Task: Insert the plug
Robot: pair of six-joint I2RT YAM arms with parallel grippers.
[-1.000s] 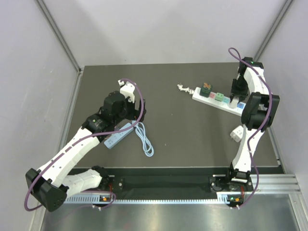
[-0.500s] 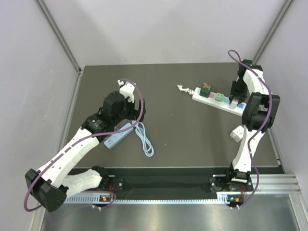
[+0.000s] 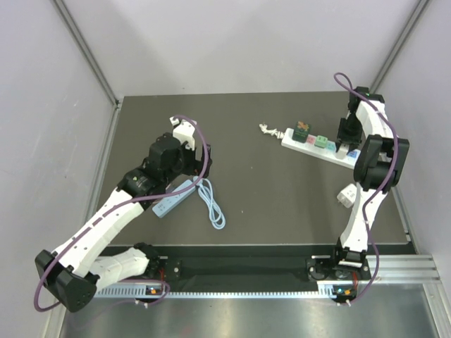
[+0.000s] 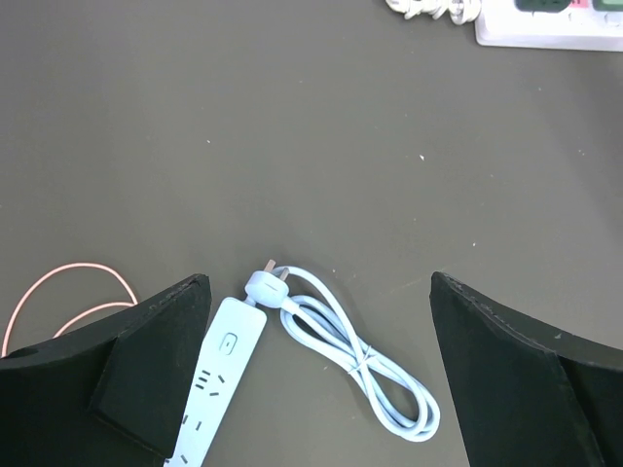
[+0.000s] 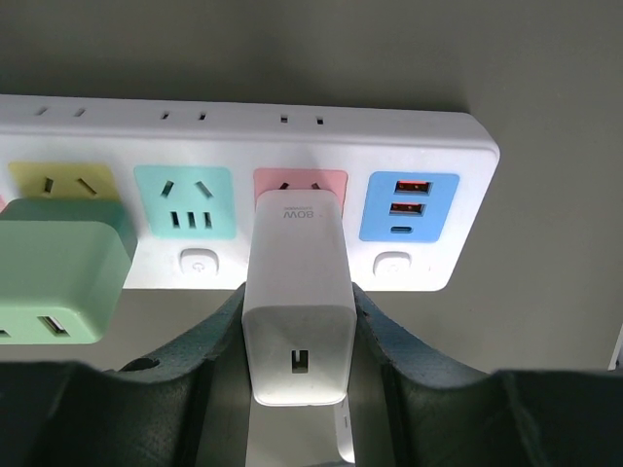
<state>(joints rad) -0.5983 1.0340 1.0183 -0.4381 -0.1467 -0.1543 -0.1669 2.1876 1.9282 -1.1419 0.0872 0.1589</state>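
A white 80W charger plug (image 5: 297, 311) is pinched between the dark fingers (image 5: 219, 336) of my right gripper (image 5: 297, 329), which is shut on it. Its front end sits over the pink socket (image 5: 333, 182) of the white power strip (image 5: 243, 126). The prongs are hidden, so how deep they sit cannot be told. In the top view the right gripper (image 3: 344, 144) hangs over the right end of that strip (image 3: 310, 148). My left gripper (image 4: 321, 379) is open above a light blue power strip (image 4: 209, 389) and its coiled cable (image 4: 365, 362).
A green adapter (image 5: 58, 277) fills a socket left of the teal one (image 5: 183, 214); a blue USB panel (image 5: 409, 206) lies to the right. A small white adapter (image 3: 347, 195) lies near the right arm. The strip's bundled white cord (image 3: 268, 128) lies at its left end.
The right arm has shifted very slightly over the strip's right end with the plug in its grip. The left arm has barely moved.
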